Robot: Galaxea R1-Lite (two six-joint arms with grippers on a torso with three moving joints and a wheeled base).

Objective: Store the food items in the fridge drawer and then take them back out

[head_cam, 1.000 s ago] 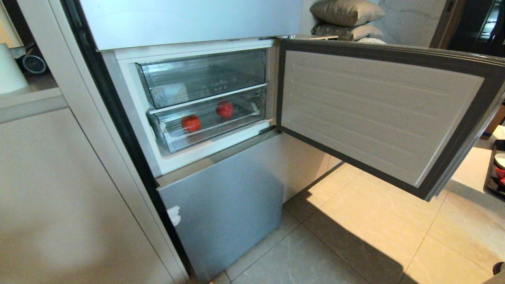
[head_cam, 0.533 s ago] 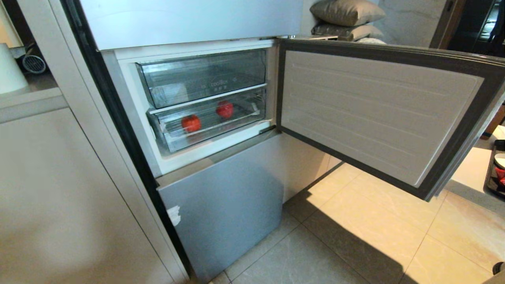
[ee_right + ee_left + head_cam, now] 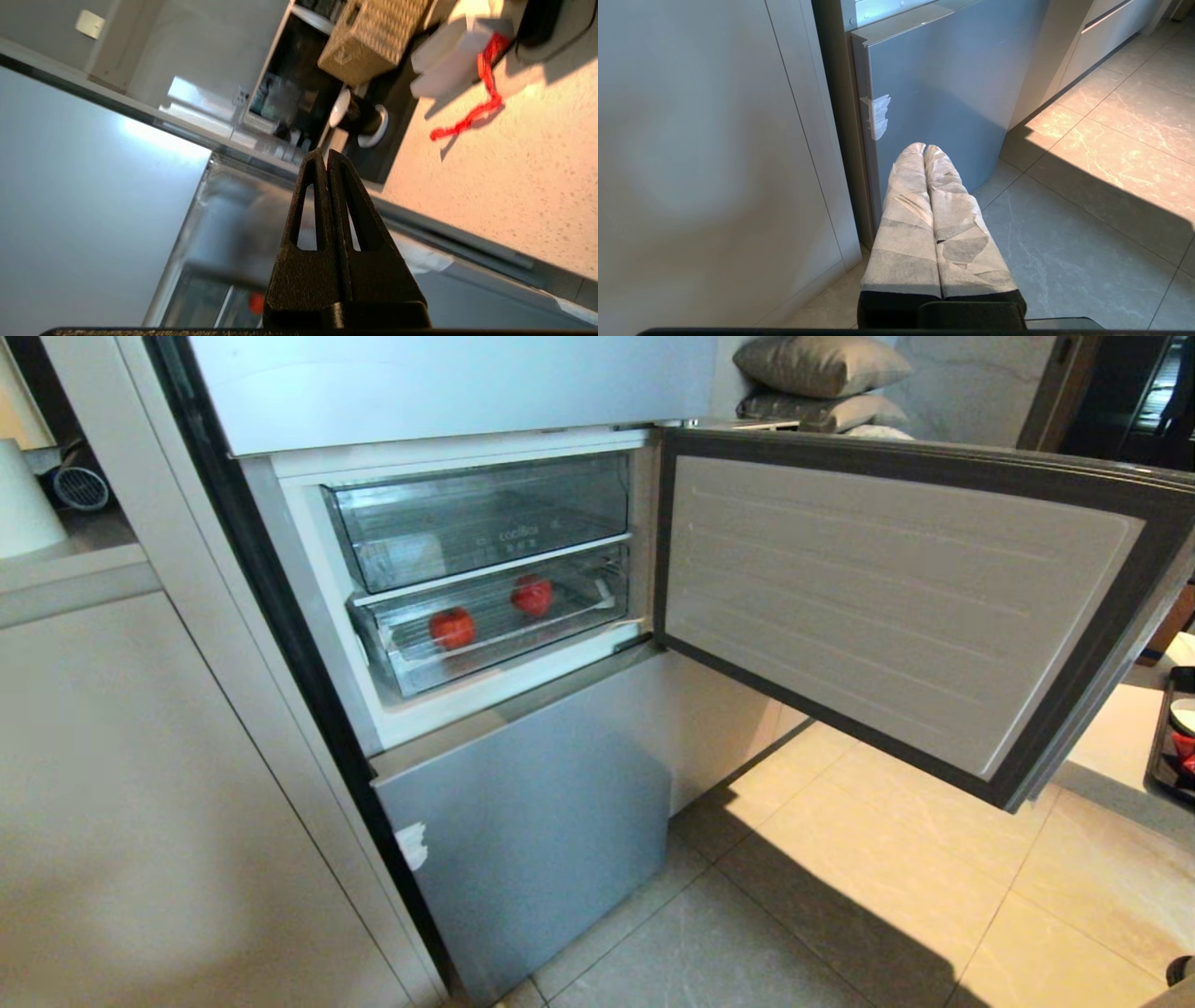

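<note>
Nothing you can see from the head camera has moved since a second ago: both fruits lie where they were, and neither arm shows in that view. Count two fruits in the shallow fridge drawer: the orange-red fruit toward its left front, the red fruit farther back and to the right, well apart from each other. One taller clear drawer sits directly above it. The fridge door stands swung wide open to the right.

Your left gripper is held well above the floor, pointing at the grey lower door panel, its two paper-wrapped fingers pressed together on nothing. Your right gripper is tilted, aimed past the open door's edge toward a dark shelf, black fingers clenched and empty.
</note>
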